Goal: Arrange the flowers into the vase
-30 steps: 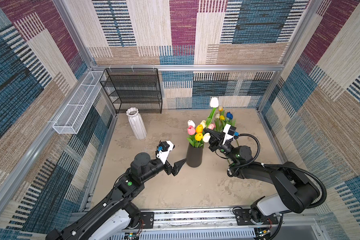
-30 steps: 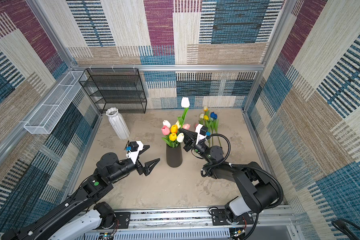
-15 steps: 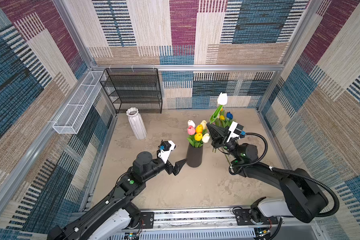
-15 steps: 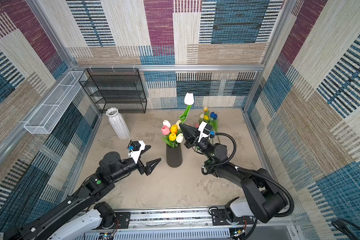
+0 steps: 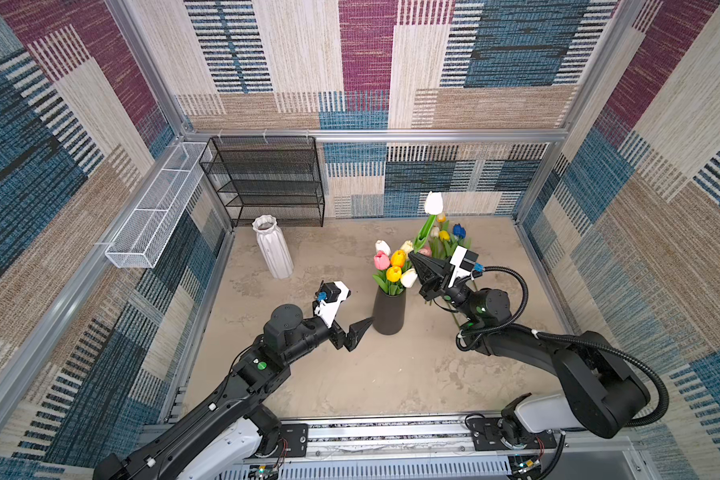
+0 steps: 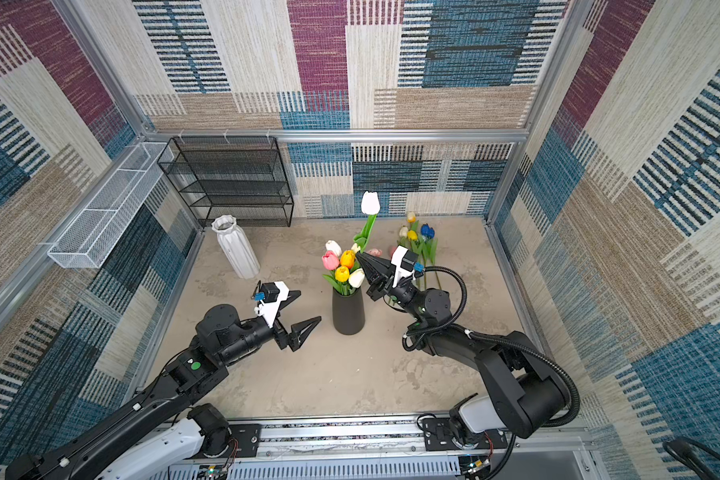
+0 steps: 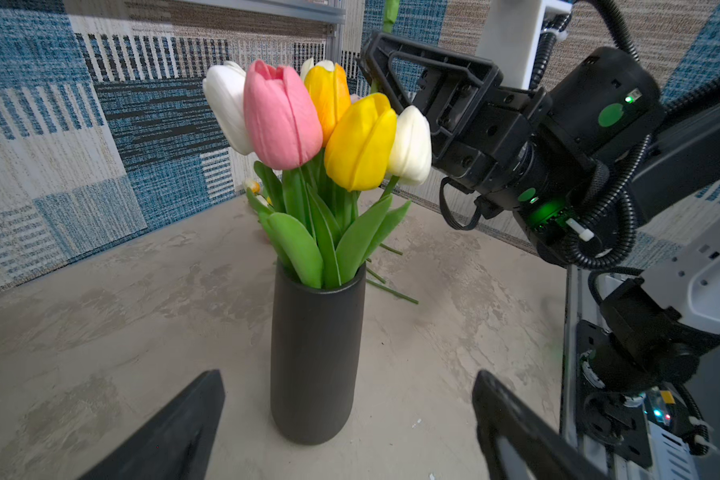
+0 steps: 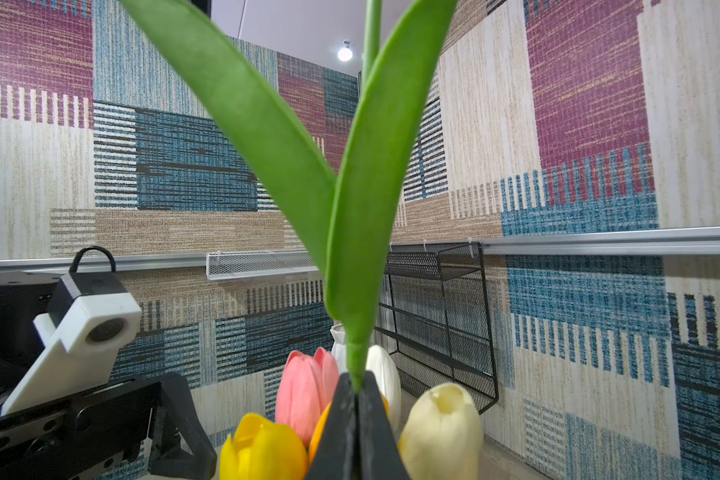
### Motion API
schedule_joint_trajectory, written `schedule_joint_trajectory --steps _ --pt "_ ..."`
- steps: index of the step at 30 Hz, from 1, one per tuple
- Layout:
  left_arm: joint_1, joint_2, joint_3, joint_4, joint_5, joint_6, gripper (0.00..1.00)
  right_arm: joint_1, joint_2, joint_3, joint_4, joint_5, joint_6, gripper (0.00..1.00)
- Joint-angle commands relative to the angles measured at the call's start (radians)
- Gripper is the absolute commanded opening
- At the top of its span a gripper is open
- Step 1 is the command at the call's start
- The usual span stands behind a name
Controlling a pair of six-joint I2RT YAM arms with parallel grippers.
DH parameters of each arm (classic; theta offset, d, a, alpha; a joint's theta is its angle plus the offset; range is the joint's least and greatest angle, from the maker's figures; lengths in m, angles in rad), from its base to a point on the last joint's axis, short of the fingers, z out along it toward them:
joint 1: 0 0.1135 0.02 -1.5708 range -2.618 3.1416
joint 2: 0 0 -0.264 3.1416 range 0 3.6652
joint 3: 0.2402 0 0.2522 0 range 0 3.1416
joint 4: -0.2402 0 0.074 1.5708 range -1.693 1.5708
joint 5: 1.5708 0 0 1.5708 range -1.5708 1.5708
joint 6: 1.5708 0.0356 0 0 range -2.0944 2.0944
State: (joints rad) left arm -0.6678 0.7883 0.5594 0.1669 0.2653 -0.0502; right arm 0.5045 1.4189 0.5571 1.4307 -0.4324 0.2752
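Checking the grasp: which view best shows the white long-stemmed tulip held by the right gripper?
Both top views: the whole white tulip, head to leaves, rises from the right gripper. The right wrist view shows only stem and leaves in its shut jaws; the left wrist view, a green sliver.

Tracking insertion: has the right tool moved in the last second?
Yes. The right tool, gripping the white tulip, rose a little, with hardly any sideways travel.

black wire rack (image 5: 262, 183): back wall | white mesh basket (image 5: 154, 208): left wall
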Motion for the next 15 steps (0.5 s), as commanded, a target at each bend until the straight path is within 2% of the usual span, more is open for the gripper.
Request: schedule_joint_trajectory --steps 1,15 --pt "0.0 0.01 0.001 0.034 0.003 -0.009 0.96 0.002 -0.009 -0.012 0.031 0.018 -0.02 0.0" --pt "0.0 0.023 0.011 0.039 0.012 -0.007 0.96 0.002 0.037 -0.031 0.031 -0.01 -0.046 0.0"
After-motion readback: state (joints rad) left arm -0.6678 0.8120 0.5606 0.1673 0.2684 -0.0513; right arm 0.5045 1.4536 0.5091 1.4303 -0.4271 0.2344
